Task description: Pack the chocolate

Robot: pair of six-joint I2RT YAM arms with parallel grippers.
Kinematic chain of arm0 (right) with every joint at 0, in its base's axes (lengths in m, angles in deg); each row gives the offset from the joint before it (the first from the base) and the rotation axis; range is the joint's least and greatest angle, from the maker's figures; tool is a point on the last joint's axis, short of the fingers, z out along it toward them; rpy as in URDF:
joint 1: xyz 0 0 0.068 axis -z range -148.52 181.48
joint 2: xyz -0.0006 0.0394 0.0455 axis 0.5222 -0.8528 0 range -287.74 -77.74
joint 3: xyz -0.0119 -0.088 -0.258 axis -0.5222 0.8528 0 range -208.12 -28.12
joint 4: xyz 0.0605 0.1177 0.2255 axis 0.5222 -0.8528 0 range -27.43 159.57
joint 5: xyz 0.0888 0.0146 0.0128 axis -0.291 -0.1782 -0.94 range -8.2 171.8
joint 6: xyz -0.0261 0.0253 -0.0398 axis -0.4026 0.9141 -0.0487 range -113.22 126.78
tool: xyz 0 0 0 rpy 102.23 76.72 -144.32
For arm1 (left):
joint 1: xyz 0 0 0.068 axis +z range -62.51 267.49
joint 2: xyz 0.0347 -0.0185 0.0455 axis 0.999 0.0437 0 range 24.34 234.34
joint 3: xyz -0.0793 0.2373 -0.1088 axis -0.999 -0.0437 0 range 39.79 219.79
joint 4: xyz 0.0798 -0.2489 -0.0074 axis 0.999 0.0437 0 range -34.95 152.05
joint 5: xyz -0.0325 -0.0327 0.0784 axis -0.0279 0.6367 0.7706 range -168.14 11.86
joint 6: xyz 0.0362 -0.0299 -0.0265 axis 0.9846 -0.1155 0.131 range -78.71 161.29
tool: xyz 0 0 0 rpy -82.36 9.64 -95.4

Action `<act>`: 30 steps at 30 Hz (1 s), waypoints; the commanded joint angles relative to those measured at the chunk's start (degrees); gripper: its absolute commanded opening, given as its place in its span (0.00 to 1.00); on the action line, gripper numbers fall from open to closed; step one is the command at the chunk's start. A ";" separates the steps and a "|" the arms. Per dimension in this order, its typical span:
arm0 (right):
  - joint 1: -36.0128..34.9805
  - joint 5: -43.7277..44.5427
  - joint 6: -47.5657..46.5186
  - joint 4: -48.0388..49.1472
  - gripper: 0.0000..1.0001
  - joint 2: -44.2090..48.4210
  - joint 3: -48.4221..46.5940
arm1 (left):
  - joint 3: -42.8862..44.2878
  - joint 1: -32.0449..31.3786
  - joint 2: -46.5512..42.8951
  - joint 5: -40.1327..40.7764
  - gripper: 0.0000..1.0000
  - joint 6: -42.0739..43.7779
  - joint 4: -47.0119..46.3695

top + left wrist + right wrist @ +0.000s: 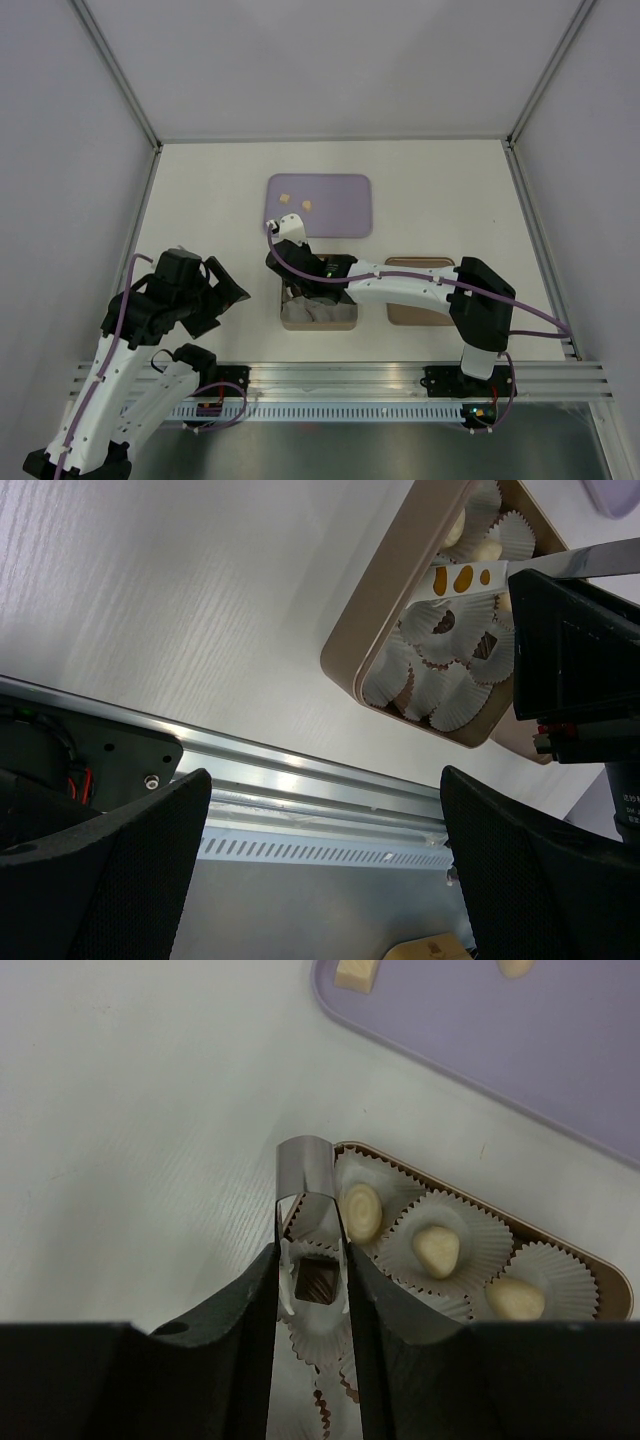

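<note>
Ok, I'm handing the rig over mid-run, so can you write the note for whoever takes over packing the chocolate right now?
Left gripper: open, holding nothing, idle near the front rail.
Right gripper: opening, still holding the tongs, which pinch a dark chocolate at a paper cup in the box; whether it is seated cannot be told.
Done: three pale chocolates and some dark pieces sit in cups.
Still to do: release this one, then probably fetch the two pale pieces on the purple tray.
</note>
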 commanded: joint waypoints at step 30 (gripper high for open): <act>2.83 9.98 -7.78 -1.66 0.40 7.34 -14.04 | 4.99 -0.17 3.83 -1.11 1.00 -0.76 0.69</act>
